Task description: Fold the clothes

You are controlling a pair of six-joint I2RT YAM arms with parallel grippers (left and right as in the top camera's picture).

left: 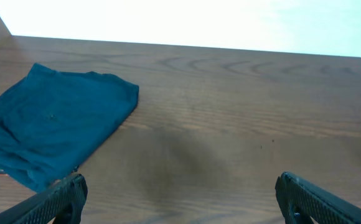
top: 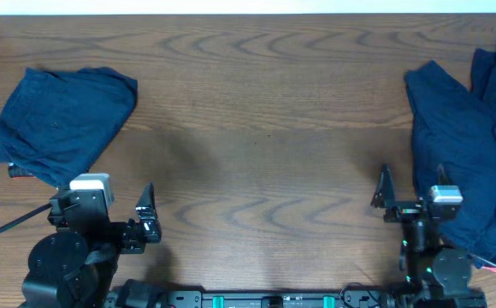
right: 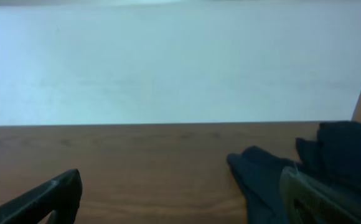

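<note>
Tabletop (top: 265,111) open between edge-side clothes (top: 60,120); left end effector (left: 180,183) and right end effector (right: 180,180) released.

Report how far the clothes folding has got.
Done: the garment on the left lies in a compact rectangle and looks folded. In hand: nothing; the left tool and right tool are both open and empty. Left: the rumpled pile on the right, which looks unfolded.

Open table (top: 265,128) lies between folded garment (top: 60,120) and heaped clothes (top: 470,162).
</note>
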